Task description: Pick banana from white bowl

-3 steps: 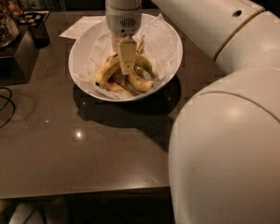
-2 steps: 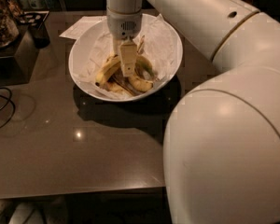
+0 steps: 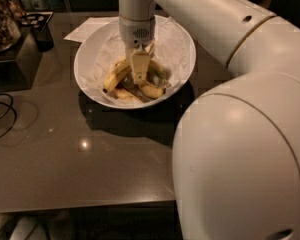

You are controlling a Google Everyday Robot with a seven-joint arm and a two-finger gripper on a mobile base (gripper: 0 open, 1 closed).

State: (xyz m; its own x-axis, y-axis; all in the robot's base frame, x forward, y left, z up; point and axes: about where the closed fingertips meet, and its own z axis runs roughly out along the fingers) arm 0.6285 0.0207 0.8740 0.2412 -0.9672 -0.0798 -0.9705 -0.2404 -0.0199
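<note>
The white bowl (image 3: 90, 54), lined with crinkled white paper, stands on the dark table at the upper middle. In it lies the banana (image 3: 115, 75), curved and yellow, at the left of the pile, next to a short stubby banana (image 3: 151, 90) and thin browned peel pieces (image 3: 132, 91). My gripper (image 3: 139, 73) reaches straight down into the middle of the bowl, its tips among the fruit just right of the banana. The arm hides the rear part of the bowl's contents.
A sheet of white paper (image 3: 85, 29) lies behind the bowl. A dark box (image 3: 20, 54) with clutter stands at the far left, with a black cable (image 3: 2, 114) in front of it. The table's front edge (image 3: 80, 204) runs along the bottom. My arm's large white body fills the right side.
The arm has shifted a little, while the bowl sits where it was. The gripper stays down in the bowl at about the same place.
</note>
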